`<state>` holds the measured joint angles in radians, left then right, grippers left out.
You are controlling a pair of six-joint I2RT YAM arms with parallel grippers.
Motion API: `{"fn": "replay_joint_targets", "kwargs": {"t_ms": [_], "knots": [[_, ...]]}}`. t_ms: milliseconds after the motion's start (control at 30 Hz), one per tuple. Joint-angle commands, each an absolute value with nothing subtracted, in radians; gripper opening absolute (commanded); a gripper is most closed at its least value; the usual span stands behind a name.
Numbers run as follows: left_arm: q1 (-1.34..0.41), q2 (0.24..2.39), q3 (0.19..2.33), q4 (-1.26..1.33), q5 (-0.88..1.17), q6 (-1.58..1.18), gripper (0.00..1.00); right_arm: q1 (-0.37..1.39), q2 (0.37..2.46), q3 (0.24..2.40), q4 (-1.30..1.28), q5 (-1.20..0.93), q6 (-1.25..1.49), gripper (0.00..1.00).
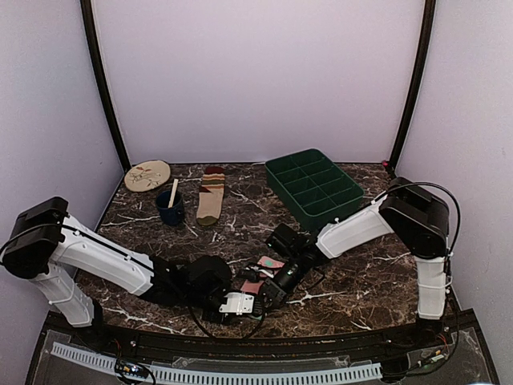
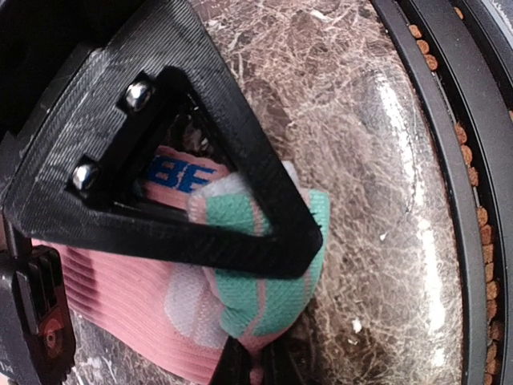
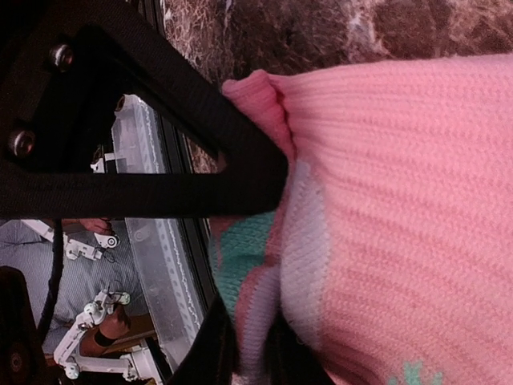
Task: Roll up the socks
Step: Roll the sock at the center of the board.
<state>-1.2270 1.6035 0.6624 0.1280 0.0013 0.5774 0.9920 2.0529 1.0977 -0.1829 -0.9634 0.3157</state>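
Note:
The pink sock [image 1: 267, 263] with teal and white marks lies at the near middle of the marble table, mostly hidden between the two grippers. My left gripper [image 1: 260, 295] is shut on its folded teal and white end [image 2: 264, 273]. My right gripper [image 1: 280, 282] is shut on a white and teal fold of the same sock [image 3: 280, 305], whose pink ribbed body [image 3: 401, 224] fills the right wrist view. The tan striped sock [image 1: 211, 195] lies flat at the back, far from both grippers.
A dark blue cup [image 1: 170, 208] with a wooden stick stands left of the tan sock. A round beige patterned plate [image 1: 147, 175] is at the back left. A green divided tray [image 1: 314, 186] sits at the back right. The table's front rail [image 2: 457, 160] is close by.

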Motion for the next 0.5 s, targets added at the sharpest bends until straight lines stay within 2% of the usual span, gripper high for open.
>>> {"fn": "replay_joint_targets", "kwargs": {"t_ms": [0, 400, 467], "knots": [[-1.224, 1.676, 0.699, -0.015, 0.130, 0.571, 0.00, 0.997, 2.050, 1.071, -0.171, -0.917, 0.318, 0.11], [-1.202, 1.749, 0.837, -0.214, 0.272, 0.547, 0.00, 0.955, 1.918, 0.972, -0.136, -0.789, 0.376, 0.31], [-1.201, 1.767, 0.872, -0.258, 0.290, 0.543, 0.00, 0.950, 1.889, 0.932, -0.117, -0.767, 0.394, 0.42]]}}
